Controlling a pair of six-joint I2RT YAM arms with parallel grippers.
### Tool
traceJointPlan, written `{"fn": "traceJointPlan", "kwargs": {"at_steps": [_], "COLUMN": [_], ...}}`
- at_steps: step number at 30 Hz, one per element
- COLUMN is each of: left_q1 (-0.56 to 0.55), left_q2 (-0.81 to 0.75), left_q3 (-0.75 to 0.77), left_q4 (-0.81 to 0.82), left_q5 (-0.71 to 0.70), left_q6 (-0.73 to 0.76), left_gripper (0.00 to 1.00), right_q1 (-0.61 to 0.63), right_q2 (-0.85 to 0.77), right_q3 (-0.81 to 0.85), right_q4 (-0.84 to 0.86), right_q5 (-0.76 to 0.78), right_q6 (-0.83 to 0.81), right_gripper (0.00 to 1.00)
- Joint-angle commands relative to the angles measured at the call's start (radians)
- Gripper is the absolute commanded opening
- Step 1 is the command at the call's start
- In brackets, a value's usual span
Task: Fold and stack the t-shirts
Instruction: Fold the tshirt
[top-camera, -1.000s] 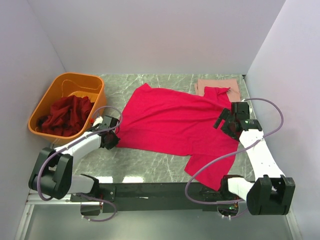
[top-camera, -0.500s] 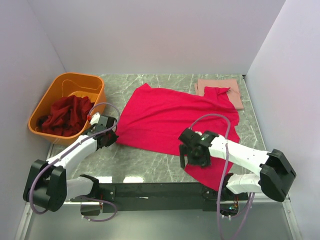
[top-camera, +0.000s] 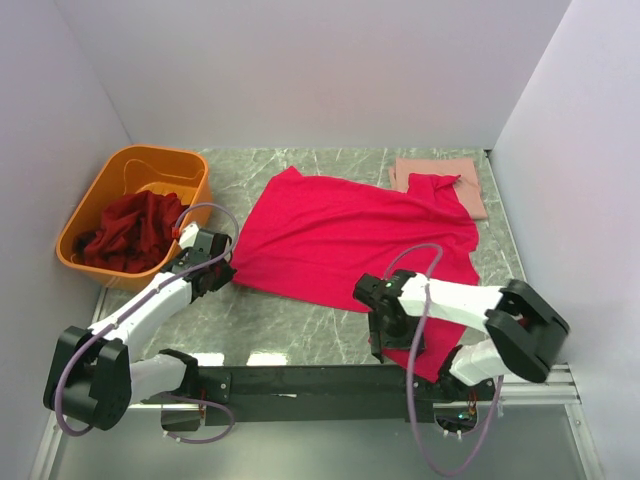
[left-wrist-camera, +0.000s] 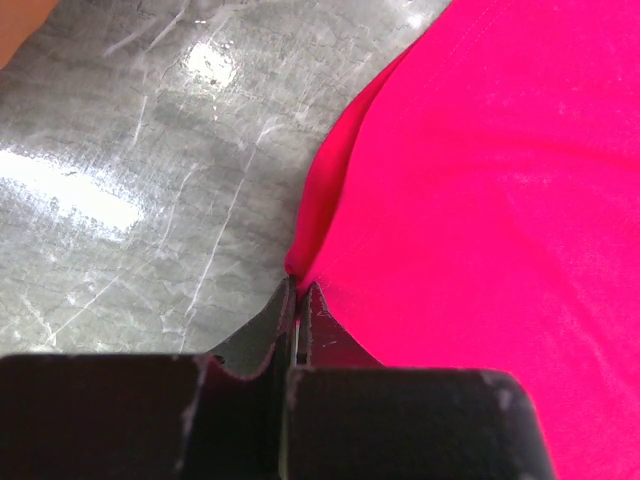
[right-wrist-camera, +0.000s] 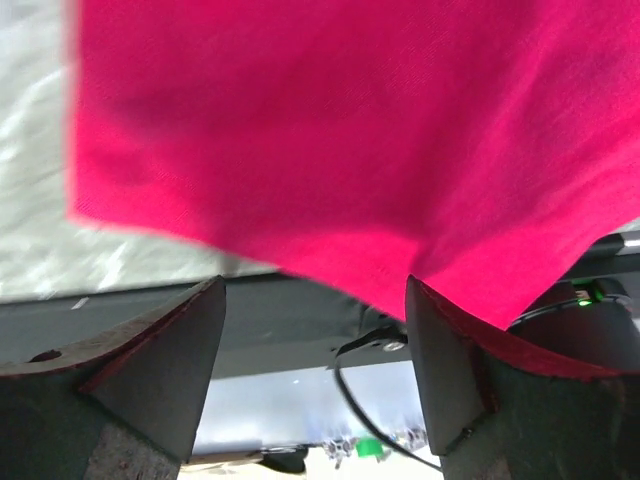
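Nearest to you, the right hand (top-camera: 384, 322) stands with its fingers wide apart over the near part of the crimson-pink t-shirt (top-camera: 340, 235). There the cloth runs off the table (top-camera: 290, 325) and over the black rail (top-camera: 300, 382). This hand holds nothing.

A little farther, on the left side, the left hand (top-camera: 213, 268) is pressed together on the left border of the same shirt.

I judge this shirt to be light, soft and completely limp. It will sag and drag behind any single point you lift, so take it at two places on the hem or at the corners, where the edge is thicker. A thin pinch of one layer may slip out.

The shirt lies spread and slanted across the middle of the table.

Only the left wrist view shows how small the grip is: the fingers (left-wrist-camera: 283, 318) catch just the tip of a fold. The right wrist view shows the open fingers (right-wrist-camera: 170, 350) and the loose edge hanging past the table. The view from above shows that edge too, and it alone gives the whole layout.

Farther left, the maroon t-shirts (top-camera: 130, 230) are heaped in the orange tub (top-camera: 140, 155). At the far right lies the salmon-pink t-shirt (top-camera: 445, 172), folded, with a crimson sleeve lying over its near edge.
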Motion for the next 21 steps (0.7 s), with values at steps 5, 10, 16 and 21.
{"fn": "traceJointPlan", "kwargs": {"at_steps": [5,10,16,21], "left_q1": [0.003,0.002,0.003,0.003], "left_q2": [-0.026,-0.009,0.021,0.035], "left_q3": [0.029,0.032,0.056,0.066], "left_q4": [0.026,0.033,0.01,-0.019], "left_q5": [-0.034,-0.028,-0.039,-0.045], "left_q6": [0.012,0.012,0.005,-0.01], "left_gripper": [0.01,0.01,0.01,0.01], "right_q1": [-0.04,-0.132,-0.203,-0.203], "right_q2": [0.095,0.091,0.081,0.039], "right_q3": [-0.015,-0.004,-0.012,0.003], "right_q4": [0.034,0.044,0.073,0.019], "right_q5": [0.06,0.115,0.111,0.074], "right_q6": [-0.02,-0.063,-0.126,-0.135], "right_gripper": [0.52,0.45,0.23,0.0]}}
